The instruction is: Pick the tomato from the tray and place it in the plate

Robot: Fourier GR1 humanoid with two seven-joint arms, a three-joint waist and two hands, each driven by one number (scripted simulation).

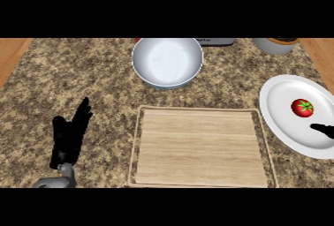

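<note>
The tomato [302,107] lies on the plate [287,132] (right hand [324,130] barely showing, seemingly apart).

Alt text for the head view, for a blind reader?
A red tomato lies on the white plate at the right, not on the wooden tray in the middle. The right hand shows at the right edge over the plate; the left hand rests open at the left.

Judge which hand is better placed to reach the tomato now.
Right, probably. The right hand shows over the round white plate, close beside the small red tomato; the left hand rests open, left of the square wooden tray.
</note>
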